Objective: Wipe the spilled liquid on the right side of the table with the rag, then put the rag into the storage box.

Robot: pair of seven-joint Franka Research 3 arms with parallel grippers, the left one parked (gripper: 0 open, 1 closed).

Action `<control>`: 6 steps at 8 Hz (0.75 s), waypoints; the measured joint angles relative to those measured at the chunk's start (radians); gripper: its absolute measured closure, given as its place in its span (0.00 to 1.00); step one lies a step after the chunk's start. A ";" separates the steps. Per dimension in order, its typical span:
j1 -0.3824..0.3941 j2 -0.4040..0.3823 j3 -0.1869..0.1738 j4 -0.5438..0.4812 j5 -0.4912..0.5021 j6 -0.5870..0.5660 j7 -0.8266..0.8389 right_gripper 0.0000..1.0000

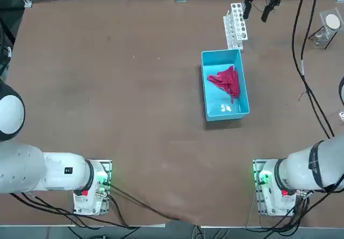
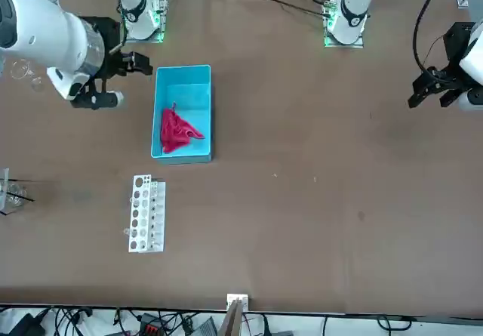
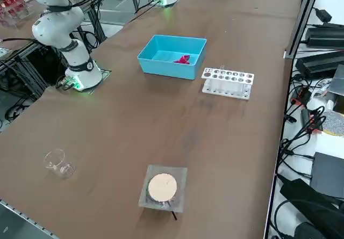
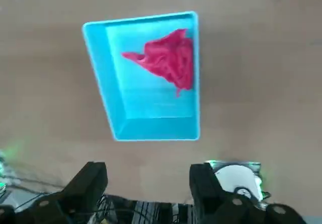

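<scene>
Rag (image 1: 227,81) is lying crumpled inside the bin (image 1: 225,111), near its rack-side end, and the claw (image 4: 147,181) is hanging empty, fingers spread wide, beside the bin and off the rag. The task is looking finished (no lift seems needed), so the claw is probably only needing to retreat. No brand or writing is showing legibly.
</scene>
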 joint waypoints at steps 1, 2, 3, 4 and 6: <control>-0.032 0.002 -0.003 0.000 -0.029 0.010 -0.001 0.00; -0.068 0.005 -0.005 0.000 -0.044 0.024 -0.003 0.00; -0.105 0.008 -0.005 0.000 -0.047 0.039 -0.005 0.00; -0.134 0.009 -0.006 0.000 -0.061 0.049 -0.018 0.00; -0.153 0.012 -0.014 0.000 -0.123 0.062 -0.078 0.00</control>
